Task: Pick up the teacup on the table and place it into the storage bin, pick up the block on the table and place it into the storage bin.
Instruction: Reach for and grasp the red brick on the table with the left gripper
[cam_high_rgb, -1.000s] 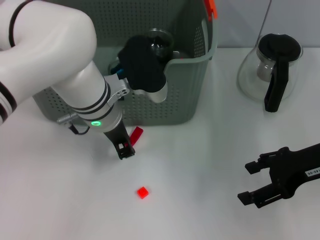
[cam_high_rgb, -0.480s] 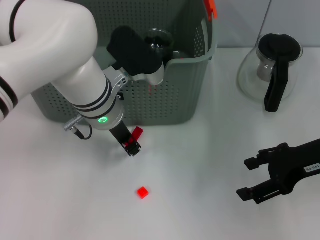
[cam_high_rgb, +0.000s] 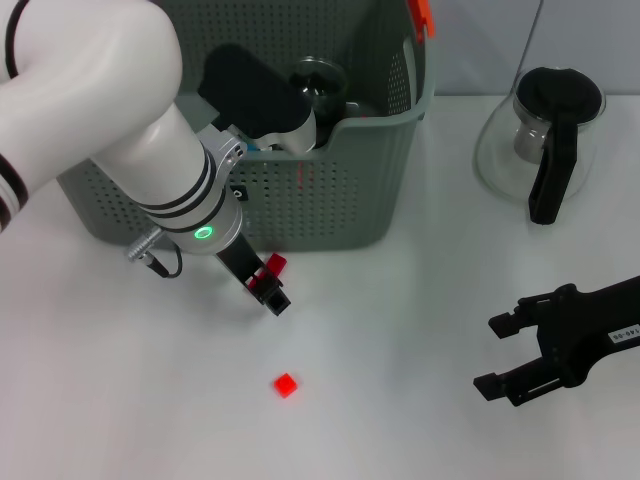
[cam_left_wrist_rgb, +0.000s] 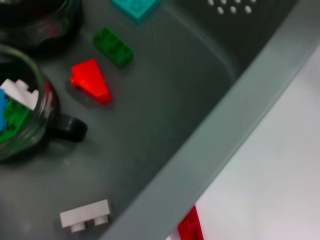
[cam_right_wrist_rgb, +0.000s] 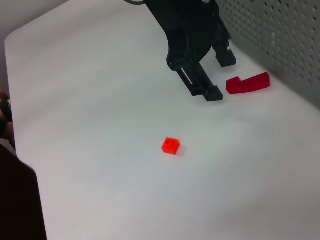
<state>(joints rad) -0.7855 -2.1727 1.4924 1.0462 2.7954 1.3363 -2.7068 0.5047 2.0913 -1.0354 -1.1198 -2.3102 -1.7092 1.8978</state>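
L gripper (cam_high_rgb: 272, 293) is hanging low over the table (cam_high_rgb: 400, 330), just in front of the bin (cam_high_rgb: 390, 160), fingers (cam_right_wrist_rgb: 200, 85) parted and holding nothing. A red curved piece (cam_high_rgb: 272, 264) is lying on the table right beside the fingers, near the bin's front wall; in the R wrist view it's sitting just apart from one fingertip, not touching as far as can be told. The small red block (cam_high_rgb: 286, 384) is lying on the table a bit nearer the robot, apart from the gripper.

Teacup (cam_left_wrist_rgb: 22, 117) is sitting inside the bin, w/ coloured bricks in it. Loose in the bin: a red wedge brick (cam_left_wrist_rgb: 90, 81), a green brick (cam_left_wrist_rgb: 113, 47), a teal brick (cam_left_wrist_rgb: 136, 7), a white brick (cam_left_wrist_rgb: 85, 216).

R gripper (cam_high_rgb: 512, 358) is idling low over the table on the R side, fingers open, nothing between them. A glass jug (cam_high_rgb: 540, 135) w/ black lid is standing at the far R, well apart from the bin.
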